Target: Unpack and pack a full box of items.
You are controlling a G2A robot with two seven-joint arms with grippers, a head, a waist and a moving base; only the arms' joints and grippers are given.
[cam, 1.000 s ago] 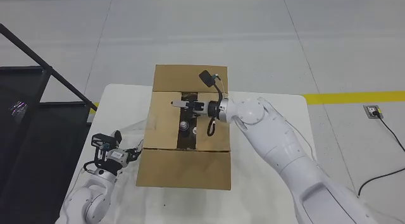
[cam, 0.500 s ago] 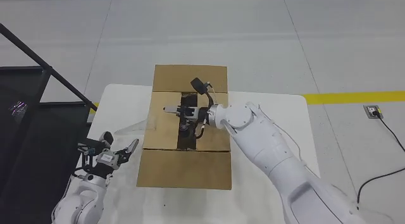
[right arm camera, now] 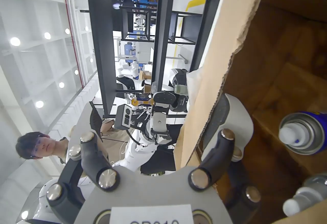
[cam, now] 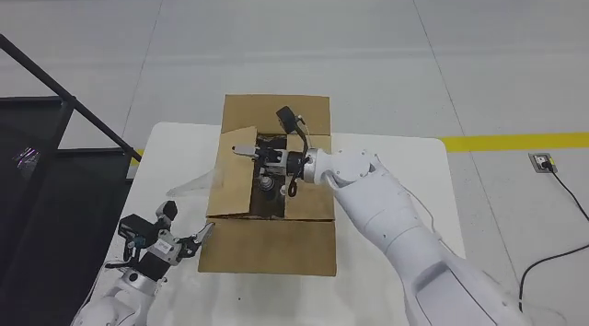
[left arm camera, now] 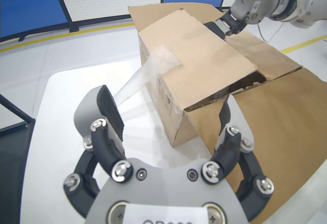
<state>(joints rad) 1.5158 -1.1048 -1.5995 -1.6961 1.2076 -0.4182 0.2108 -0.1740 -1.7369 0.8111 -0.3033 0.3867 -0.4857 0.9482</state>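
Cardboard box (cam: 267, 245) stands on the white table (cam: 276, 296), right under the right claw (cam: 241, 151) and just in front of the left claw (cam: 190, 223). Its side flap (cam: 235, 174) is tilted up off the opening, and the flap's torn edge (right arm camera: 224, 43) runs between the right claw's (right arm camera: 161, 105) two fingers. These are spread wide. One pad (right arm camera: 219, 117) is pressed against the flap's inner face, inside the box (right arm camera: 281, 56), and the other finger (right arm camera: 93, 117) stands clear on the outer side, so nothing is pinched. Past that inner finger, deeper in the box, two spray cans (right arm camera: 301, 133) stand upright close together, nozzles up.

The left claw (left arm camera: 168, 110) hangs low over the table with its fingers spread and nothing between them, apart from the cardboard. Ahead of it is the box's (left arm camera: 268, 120) near corner, and beyond that the raised flap (left arm camera: 204, 56). A strip of clear tape (left arm camera: 150, 71) trails from the flap down toward the left claw's outer finger. On the far side of the flap, the right claw (left arm camera: 219, 27) meets its upper edge
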